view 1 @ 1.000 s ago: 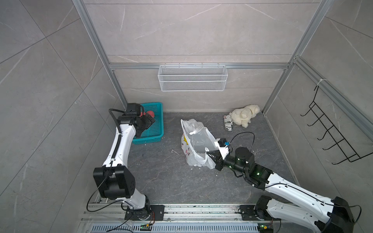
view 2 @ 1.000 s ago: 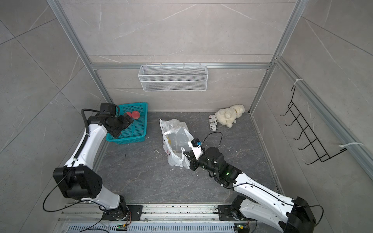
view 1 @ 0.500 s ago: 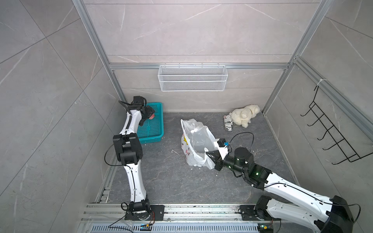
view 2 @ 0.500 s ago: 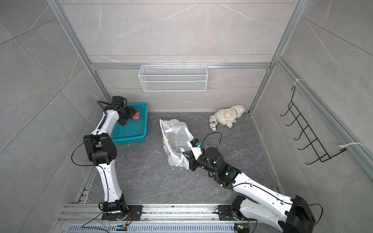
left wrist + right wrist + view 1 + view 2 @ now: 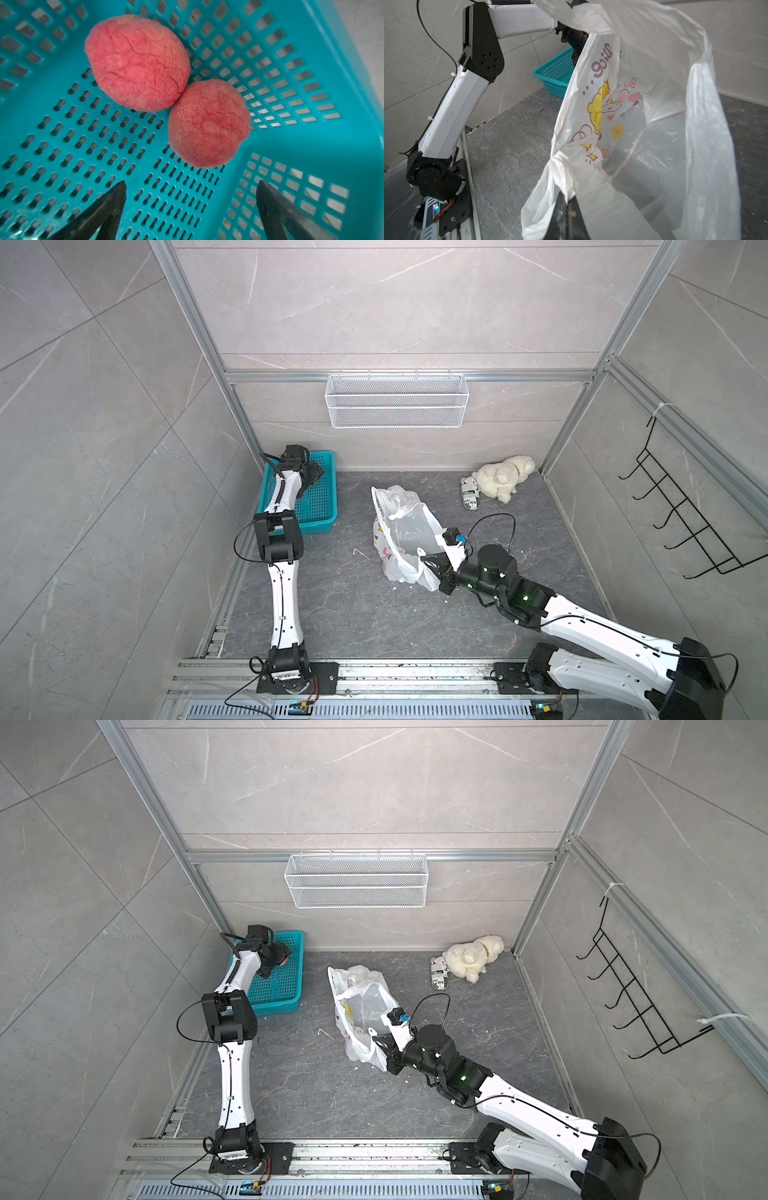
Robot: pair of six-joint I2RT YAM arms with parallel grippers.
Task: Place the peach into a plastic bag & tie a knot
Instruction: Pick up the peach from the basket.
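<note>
Right claw: the right gripper [image 5: 566,199] is clamped tight on a bunched white handle strip [image 5: 560,166] of the bag; it shows in both top views [image 5: 428,562] [image 5: 380,1042]
Bag: the thin white translucent plastic bag [image 5: 409,526] [image 5: 365,1006] sits mid-floor on the dark grey stone-look floor [image 5: 332,605], its mouth gaping; the bunny-and-hearts print [image 5: 610,104] is on the side toward the left arm
Left claw: the left gripper [image 5: 192,182] hangs inside the basket with its jaws spread wide and nothing between them, just short of the fruit
Peaches: the larger peach [image 5: 137,62] and the smaller peach [image 5: 207,124], both pink-red and fuzzy, touch each other on the basket floor near a corner; the smaller one lies closer to the fingertips
Basket: the teal perforated plastic basket [image 5: 320,510] [image 5: 282,990] stands by the left wall, well apart from the bag
Far end: a cream plush toy [image 5: 503,477] lies in the back right corner, and a white wire mesh shelf [image 5: 397,400] hangs on the back wall
</note>
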